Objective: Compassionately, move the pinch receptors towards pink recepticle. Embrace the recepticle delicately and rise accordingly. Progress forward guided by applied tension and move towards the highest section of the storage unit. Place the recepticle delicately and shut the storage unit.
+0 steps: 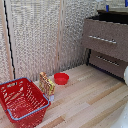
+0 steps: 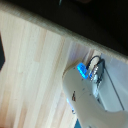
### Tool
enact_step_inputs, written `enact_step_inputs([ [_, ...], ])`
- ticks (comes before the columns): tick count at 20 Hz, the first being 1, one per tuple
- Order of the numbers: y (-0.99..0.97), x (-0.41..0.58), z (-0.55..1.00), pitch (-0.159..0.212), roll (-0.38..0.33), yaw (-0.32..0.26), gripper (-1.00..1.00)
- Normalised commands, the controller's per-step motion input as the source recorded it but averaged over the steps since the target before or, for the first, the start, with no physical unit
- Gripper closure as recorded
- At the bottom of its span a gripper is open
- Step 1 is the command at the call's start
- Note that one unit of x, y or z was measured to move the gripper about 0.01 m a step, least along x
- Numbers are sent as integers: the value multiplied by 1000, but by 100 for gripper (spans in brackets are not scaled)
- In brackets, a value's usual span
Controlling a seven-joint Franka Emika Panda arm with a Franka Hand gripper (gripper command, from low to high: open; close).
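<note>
A pale plank floor (image 1: 90, 100) met beige slatted panels (image 1: 35, 35) at upper left. The brown wooden dresser (image 1: 107, 40) stood at upper right, its top drawer (image 1: 112, 19) open and dark inside. A red wire basket (image 1: 21, 100) and shallow red bowl (image 1: 61, 78) sat lower left. The mug wasn't visible; the claw's state couldn't be told.

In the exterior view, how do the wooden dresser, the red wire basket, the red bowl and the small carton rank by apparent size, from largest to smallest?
1. wooden dresser, though cut off by the frame edge
2. red wire basket, enlarged by nearness to the camera
3. small carton
4. red bowl
</note>
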Motion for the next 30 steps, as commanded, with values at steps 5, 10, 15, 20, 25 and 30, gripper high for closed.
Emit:
enact_step_inputs([
  [5, 49, 122, 171, 62, -220, 218, -100],
  [10, 15, 79, 109, 43, -299, 185, -100],
  [15, 0, 0, 3, 24, -328, 187, -100],
  [20, 0, 0, 0, 45, -334, 190, -100],
  [25, 0, -2, 0, 83, -350, 186, -100],
  [30, 0, -105, -8, 156, -347, 177, -100],
])
